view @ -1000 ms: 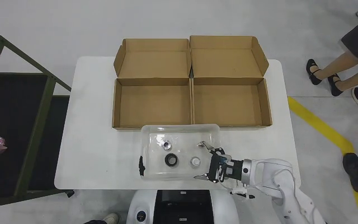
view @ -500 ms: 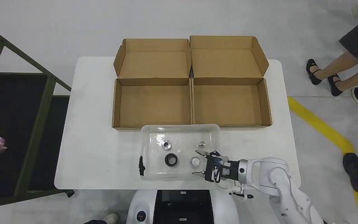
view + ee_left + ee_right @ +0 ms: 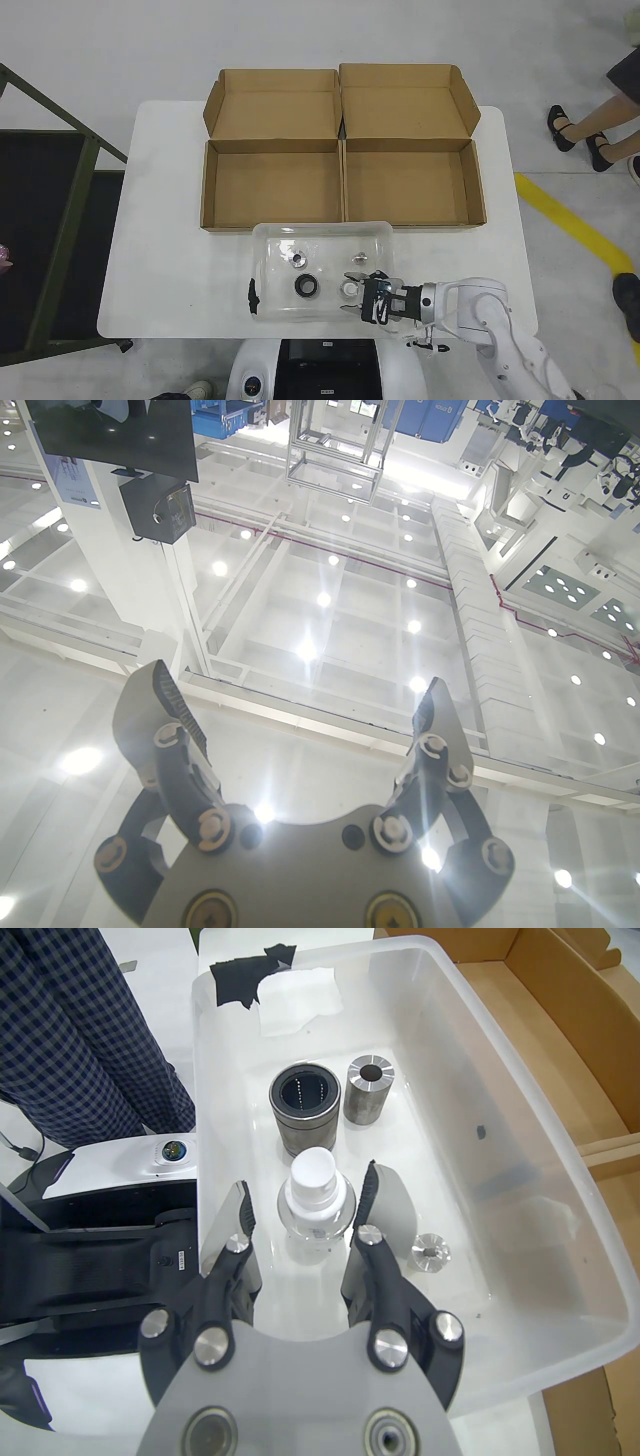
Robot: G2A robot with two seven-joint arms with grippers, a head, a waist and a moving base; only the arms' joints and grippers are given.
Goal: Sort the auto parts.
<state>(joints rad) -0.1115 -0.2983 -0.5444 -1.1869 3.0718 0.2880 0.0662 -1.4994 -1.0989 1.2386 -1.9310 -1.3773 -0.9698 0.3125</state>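
A clear plastic bin (image 3: 320, 232) (image 3: 505, 1093) stands at the table's near edge and holds the parts. Inside it are a white-capped clear part (image 3: 315, 1198) (image 3: 349, 289), a dark ring bearing (image 3: 305, 1108) (image 3: 307, 287), a grey metal cylinder with a bore (image 3: 369, 1093) (image 3: 298, 258) and a small metal disc (image 3: 430, 1252) (image 3: 361, 256). My right gripper (image 3: 306, 1200) (image 3: 352, 293) is open inside the bin, one finger on each side of the white-capped part, not closed on it. My left gripper (image 3: 300, 705) is open, pointing up at the ceiling with nothing between its fingers.
Two open cardboard boxes (image 3: 274, 186) (image 3: 406, 184) stand side by side just behind the bin, lids folded back. A scrap of black tape and white paper (image 3: 280, 983) sticks to the bin's end wall. A dark rack (image 3: 50, 230) stands left of the table.
My right gripper has moved slightly left and down inside the bin, now straddling the white-capped part. The parts have not moved.
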